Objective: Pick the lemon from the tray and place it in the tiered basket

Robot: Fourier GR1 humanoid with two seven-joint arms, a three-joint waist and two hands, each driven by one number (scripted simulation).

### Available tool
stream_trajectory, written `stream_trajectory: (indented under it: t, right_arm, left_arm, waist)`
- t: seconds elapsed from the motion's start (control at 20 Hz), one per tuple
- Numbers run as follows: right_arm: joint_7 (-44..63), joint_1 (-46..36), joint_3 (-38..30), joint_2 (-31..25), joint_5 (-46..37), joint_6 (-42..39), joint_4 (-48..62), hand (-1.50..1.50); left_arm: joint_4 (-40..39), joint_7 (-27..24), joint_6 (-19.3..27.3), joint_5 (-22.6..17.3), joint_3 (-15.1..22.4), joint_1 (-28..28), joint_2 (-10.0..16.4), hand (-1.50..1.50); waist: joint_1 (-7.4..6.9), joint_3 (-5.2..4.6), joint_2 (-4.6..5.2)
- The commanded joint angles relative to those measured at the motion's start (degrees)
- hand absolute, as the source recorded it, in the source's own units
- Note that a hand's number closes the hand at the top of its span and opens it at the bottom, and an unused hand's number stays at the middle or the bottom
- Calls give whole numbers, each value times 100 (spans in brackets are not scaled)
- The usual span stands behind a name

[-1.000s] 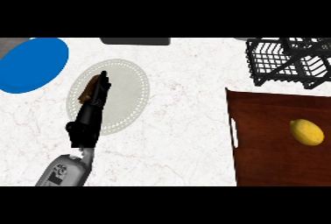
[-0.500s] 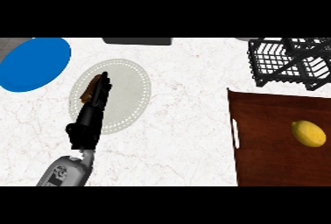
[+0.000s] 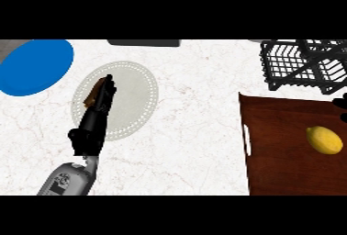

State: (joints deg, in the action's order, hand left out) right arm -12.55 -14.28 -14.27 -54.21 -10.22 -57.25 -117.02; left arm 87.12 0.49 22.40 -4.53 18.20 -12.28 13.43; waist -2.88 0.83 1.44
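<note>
Counter (image 3: 196,137) tray (image 3: 284,174) holds the lemon (image 3: 324,140), well apart from the left hand (image 3: 95,114).

The white counter (image 3: 196,124) holds a pale plate (image 3: 136,101), maybe a mat, under the left hand (image 3: 95,117). A blue plate (image 3: 34,66) lies beside it. A brown tray (image 3: 284,133) and a black basket (image 3: 301,64) sit well to its right.
</note>
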Motion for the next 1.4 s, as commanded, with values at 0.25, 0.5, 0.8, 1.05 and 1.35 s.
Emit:
stream_trajectory:
  t: [0.25,0.5,0.8,1.05,1.35]
  right_arm:
    - [-2171,492,798,-581,-1356,875,1108,-150]
    - [-3357,734,1468,-760,-2100,2286,2050,-150]
    - [-4827,562,2174,-950,-2725,3604,3630,-150]
    - [-5552,106,2519,-1042,-2816,3863,4512,-150]
    - [-5521,-647,3209,-439,-3343,4277,5504,-150]
  left_arm:
    - [-71,-90,26,46,34,-38,-139,0]
    - [-2,30,-73,51,-11,-46,1,0]
    - [-71,131,-13,154,78,-95,-152,0]
    - [-178,31,-158,24,-266,-55,10,0]
    - [67,287,-40,267,-96,-146,-142,0]
  waist:
    - [-25,-19,16]
    - [-111,-31,-1]
    - [-88,-56,-24]
    - [55,-74,-84]
    - [35,-71,-88]
